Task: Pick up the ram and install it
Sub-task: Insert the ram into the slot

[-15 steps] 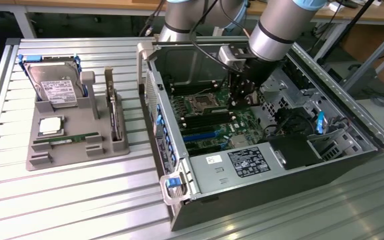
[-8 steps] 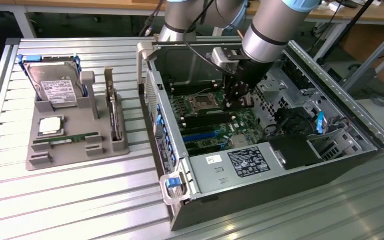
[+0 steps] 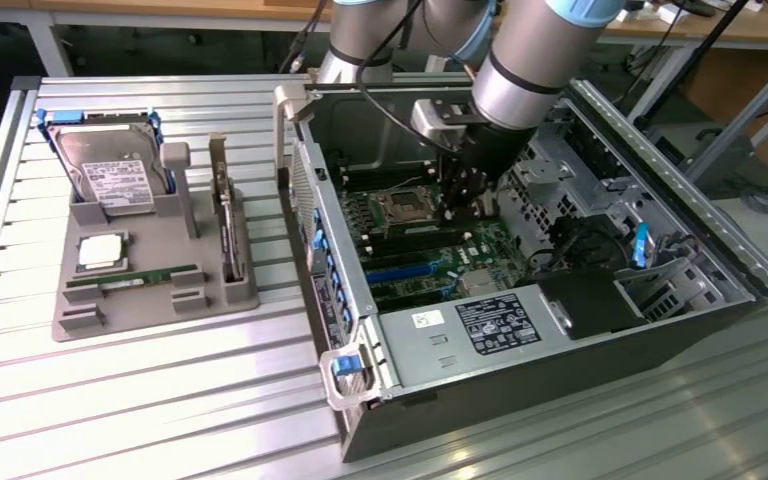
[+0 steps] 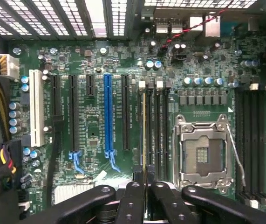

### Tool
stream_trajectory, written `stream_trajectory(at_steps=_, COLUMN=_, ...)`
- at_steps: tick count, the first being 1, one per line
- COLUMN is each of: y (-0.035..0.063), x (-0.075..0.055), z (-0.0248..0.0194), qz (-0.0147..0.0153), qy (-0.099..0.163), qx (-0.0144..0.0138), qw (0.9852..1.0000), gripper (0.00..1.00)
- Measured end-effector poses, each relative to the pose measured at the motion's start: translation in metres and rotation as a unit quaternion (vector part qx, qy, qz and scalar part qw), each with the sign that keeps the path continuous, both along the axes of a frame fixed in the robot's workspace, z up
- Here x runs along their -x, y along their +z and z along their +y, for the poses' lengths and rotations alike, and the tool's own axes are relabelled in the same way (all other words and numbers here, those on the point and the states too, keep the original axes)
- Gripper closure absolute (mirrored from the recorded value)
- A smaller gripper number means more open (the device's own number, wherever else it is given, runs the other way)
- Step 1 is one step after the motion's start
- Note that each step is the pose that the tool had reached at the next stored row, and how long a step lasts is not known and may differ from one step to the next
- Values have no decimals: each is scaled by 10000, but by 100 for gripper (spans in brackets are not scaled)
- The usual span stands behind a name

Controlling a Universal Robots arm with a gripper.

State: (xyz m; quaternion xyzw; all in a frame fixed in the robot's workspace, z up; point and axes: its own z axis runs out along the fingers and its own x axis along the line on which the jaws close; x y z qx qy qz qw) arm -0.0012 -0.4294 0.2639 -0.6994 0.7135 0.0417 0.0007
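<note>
Exterior looks down from afar; wrist faces the motherboard closely

You are looking straight down past the gripper onto the motherboard. The black fingers are pinched on the ram — you see it edge-on, a thin line running straight out from between the jaws and lying along one of the black memory slots. Just to one side of the jaws sits the open CPU socket in its metal frame. To the other side — further off — stand the blue expansion slot, black slots and a white slot.
</note>
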Motion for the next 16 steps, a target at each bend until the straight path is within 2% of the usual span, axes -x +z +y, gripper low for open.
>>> stream_trajectory(at_steps=1, y=-3, x=1, z=0, qz=0, qy=1, qx=31, qw=10000, gripper=88)
stream_trajectory(at_steps=2, y=-10, x=3, z=0, qz=1, qy=3, qx=47, qw=10000, gripper=88)
stream_trajectory(at_steps=8, y=-41, x=52, z=6, qz=0, qy=2, qx=48, qw=10000, gripper=88)
stream_trajectory(at_steps=12, y=-74, x=58, z=70, qz=0, qy=3, qx=47, qw=10000, gripper=88)
stream_trajectory(at_steps=16, y=-99, x=59, z=72, qz=0, qy=80, qx=54, qw=10000, gripper=88)
